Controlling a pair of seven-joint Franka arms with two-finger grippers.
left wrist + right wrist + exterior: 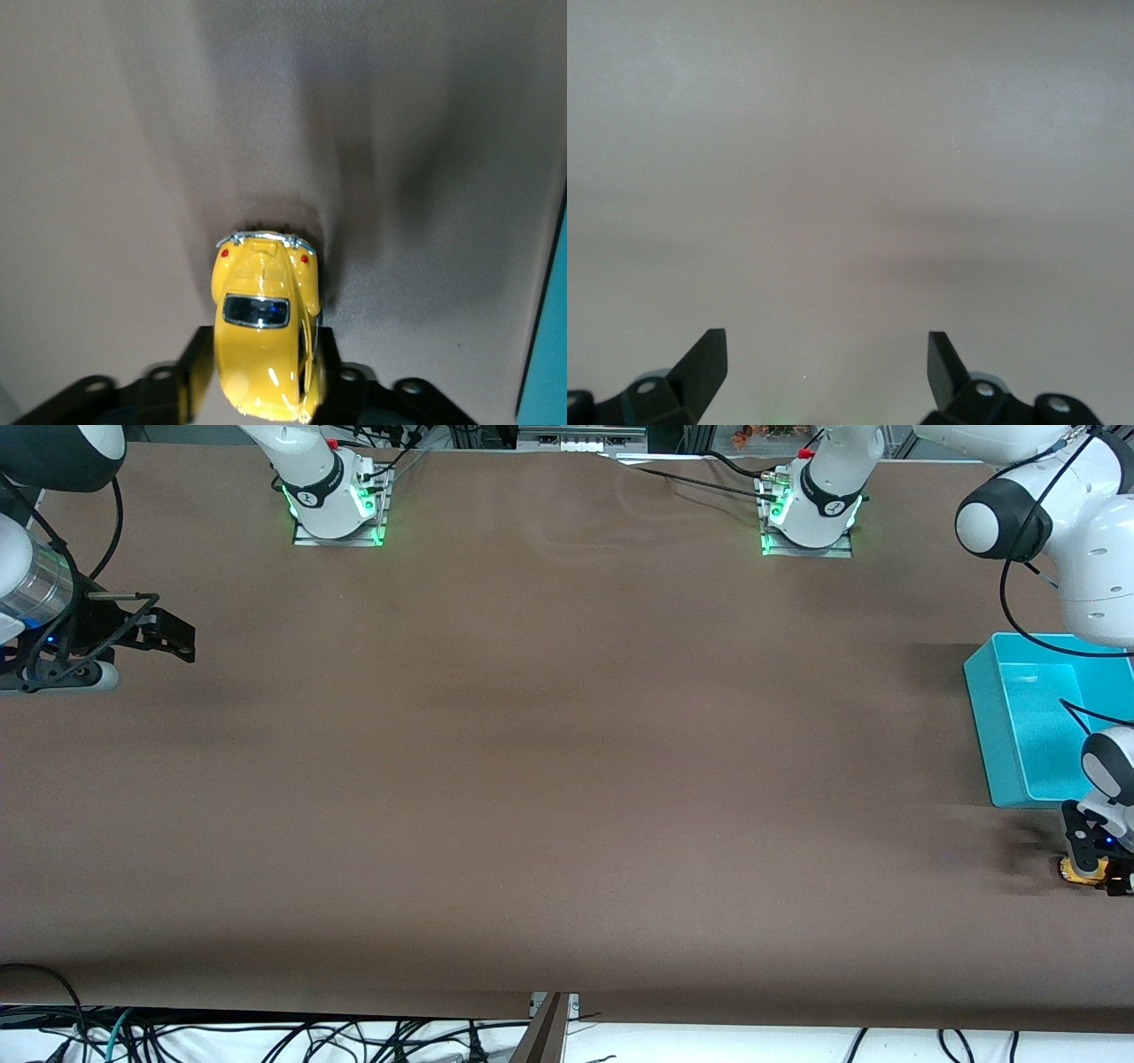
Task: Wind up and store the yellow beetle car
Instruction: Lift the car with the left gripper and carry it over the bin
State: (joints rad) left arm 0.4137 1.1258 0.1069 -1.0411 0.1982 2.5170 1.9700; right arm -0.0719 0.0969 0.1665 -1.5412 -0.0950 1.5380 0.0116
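Right now my left gripper (1088, 868) is low at the left arm's end of the surface (549, 779), and its fingers (190, 372) are closing on the sides of the yellow beetle car (264, 332). The car sits between them with its roof and back window showing in the left wrist view. I think its wheels are on or just above the brown cloth, but I cannot tell which.

What worries me most is the grip. The car is tiny and its body is round and shiny, so it may slip or twist out if I pull it back along the cloth too hard to wind it. The cloth looks flat and smooth near the car, so the wheels may slide on it and not turn well.

The blue bin (1032, 726) is near the car and a little farther from the front camera. I guess that is where the car goes. Its wall is the one thing in the way, so I must lift the car over the rim and not bump it.

My right gripper (164, 636) waits over the right arm's end of the surface, fingers (704, 363) wide apart and holding nothing.
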